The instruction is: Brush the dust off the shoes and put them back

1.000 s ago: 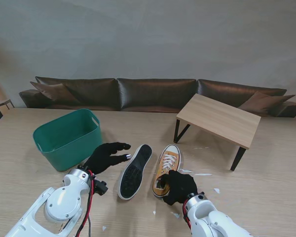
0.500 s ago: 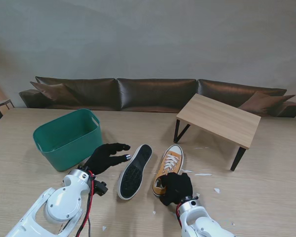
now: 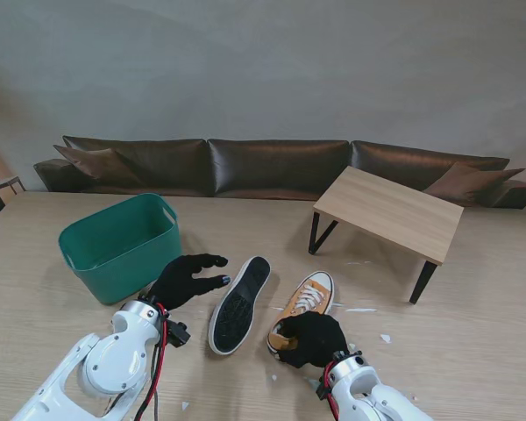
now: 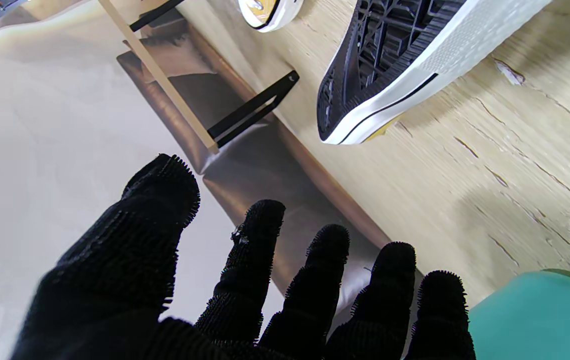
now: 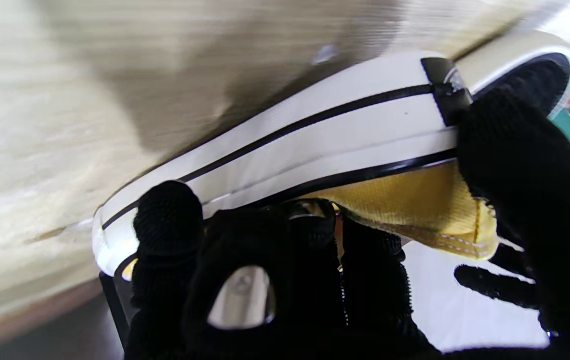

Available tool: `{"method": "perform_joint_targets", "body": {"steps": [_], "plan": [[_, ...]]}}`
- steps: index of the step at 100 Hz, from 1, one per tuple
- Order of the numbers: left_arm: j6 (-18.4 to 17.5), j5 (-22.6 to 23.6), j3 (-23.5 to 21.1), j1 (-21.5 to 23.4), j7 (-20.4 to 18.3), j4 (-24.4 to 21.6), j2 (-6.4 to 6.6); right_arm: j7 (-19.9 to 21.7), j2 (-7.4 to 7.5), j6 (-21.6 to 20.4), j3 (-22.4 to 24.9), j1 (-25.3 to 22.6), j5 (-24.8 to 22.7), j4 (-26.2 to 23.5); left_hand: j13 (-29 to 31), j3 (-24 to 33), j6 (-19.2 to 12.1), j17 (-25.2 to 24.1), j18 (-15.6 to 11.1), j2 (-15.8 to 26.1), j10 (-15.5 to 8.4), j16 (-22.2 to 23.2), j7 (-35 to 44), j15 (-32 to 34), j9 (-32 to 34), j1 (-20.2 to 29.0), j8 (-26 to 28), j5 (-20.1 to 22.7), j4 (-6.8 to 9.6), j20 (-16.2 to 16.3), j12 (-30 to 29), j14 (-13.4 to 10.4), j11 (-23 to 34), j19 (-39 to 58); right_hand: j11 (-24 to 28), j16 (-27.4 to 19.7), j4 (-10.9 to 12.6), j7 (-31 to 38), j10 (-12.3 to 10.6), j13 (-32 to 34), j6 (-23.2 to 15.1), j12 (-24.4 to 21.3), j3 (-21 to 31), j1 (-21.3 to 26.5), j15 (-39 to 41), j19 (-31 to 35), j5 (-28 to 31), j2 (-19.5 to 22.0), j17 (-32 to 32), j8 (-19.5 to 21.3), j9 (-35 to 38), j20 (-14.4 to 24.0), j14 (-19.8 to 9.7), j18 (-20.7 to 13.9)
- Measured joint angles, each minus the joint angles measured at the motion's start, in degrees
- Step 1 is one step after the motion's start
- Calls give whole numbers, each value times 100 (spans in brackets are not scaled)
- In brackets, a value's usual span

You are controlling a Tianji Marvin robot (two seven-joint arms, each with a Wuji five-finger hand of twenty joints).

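Note:
Two yellow canvas sneakers lie on the wooden table. One sneaker [image 3: 240, 303] rests upside down with its black sole [image 4: 395, 50] facing up. The other sneaker [image 3: 307, 303] sits upright with white laces, its toe angled to the right. My right hand [image 3: 313, 339], in a black bristled glove, is shut on that upright sneaker's heel; the right wrist view shows fingers [image 5: 285, 260] inside the collar and the thumb [image 5: 520, 165] over the white heel rubber [image 5: 325, 145]. My left hand [image 3: 186, 277] hovers open just left of the overturned sneaker, fingers [image 4: 260, 260] spread, holding nothing.
A green plastic basket [image 3: 123, 244] stands at the left, beside my left hand. A small low wooden table [image 3: 390, 210] with black legs sits at the back right. Bits of white debris [image 3: 361, 310] lie on the tabletop to the right of the shoes. A dark sofa [image 3: 280, 167] runs along the back.
My right hand has turned the upright sneaker, swinging its toe to the right and away from the overturned one. The left hand and the overturned sneaker have stayed put.

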Motion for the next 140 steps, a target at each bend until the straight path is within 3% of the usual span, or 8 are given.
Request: {"method": "perform_joint_targets", "body": {"steps": [10,21,36,52,78,102,115,140], "plan": [[-41,90,-13,3,29,17,0,283,-15,-182,164,-88,276,-144,0,0,0,0,0,0,7,0,0,0,1,0,0,1,0,1,0,1,0,0,2,-1,0,-165,32,12,42,-18,4,13,-24,1,115,5,0,114,57,11,55,-1],[-158,127,-55,33,95,18,-1,363,-81,-328,331,-152,1122,-258,0,0,0,0,0,0,7,0,0,0,1,0,0,2,0,1,0,1,0,0,2,-1,0,-227,90,12,166,-19,6,103,-29,1,134,66,0,144,57,188,121,-1],[-274,135,-110,88,140,15,-1,623,-143,-250,555,-214,1361,-543,-33,0,0,0,0,0,7,1,0,0,1,0,1,2,0,1,0,1,0,0,2,-1,0,-230,132,9,205,-36,6,112,-31,11,135,144,0,193,57,312,158,-1],[-410,177,-138,108,10,6,24,761,-191,-93,765,-233,2091,-871,-170,2,-8,-98,-6,0,-57,1,0,-3,-73,0,1,2,0,1,0,25,-13,-66,-6,-2,0,-230,199,7,262,-81,6,112,-38,98,135,207,0,226,60,431,221,17],[-628,374,-95,68,-327,-2,134,981,-225,446,1075,-338,2690,-1673,-641,110,-186,-364,-311,-9,-279,-148,-278,-256,-617,-8,-101,-574,0,-84,-140,-268,-125,-292,-91,-28,34,-230,362,-2,403,-86,-8,96,-40,98,135,365,-1,449,75,467,358,45],[-862,332,56,-82,-691,64,230,1004,-303,813,1202,-291,3390,-1989,-1113,162,-359,-692,-596,-149,-440,-280,-641,-384,-1159,-14,-365,-1268,0,-267,-257,-534,-221,-438,-133,-46,104,-230,361,-31,669,-87,63,153,-40,381,375,443,-2,463,70,674,361,155],[-983,298,181,-238,-1029,108,285,984,-341,873,1214,-249,3576,-2105,-1046,305,-373,-732,-665,-204,-470,-287,-735,-414,-1241,-23,-608,-1481,0,-370,-267,-573,-210,-498,-132,-46,104,-230,361,-31,754,-87,63,153,-39,329,447,501,-2,464,71,681,361,155],[-1175,73,538,-532,-1068,236,317,946,-384,992,1204,-141,3815,-2238,-1186,410,-431,-853,-742,-261,-506,-345,-902,-430,-1455,-258,-850,-1804,0,-454,-338,-638,-218,-508,-132,-50,104,-227,361,-32,768,-87,119,163,-37,398,447,501,-2,489,71,687,361,155]]}}
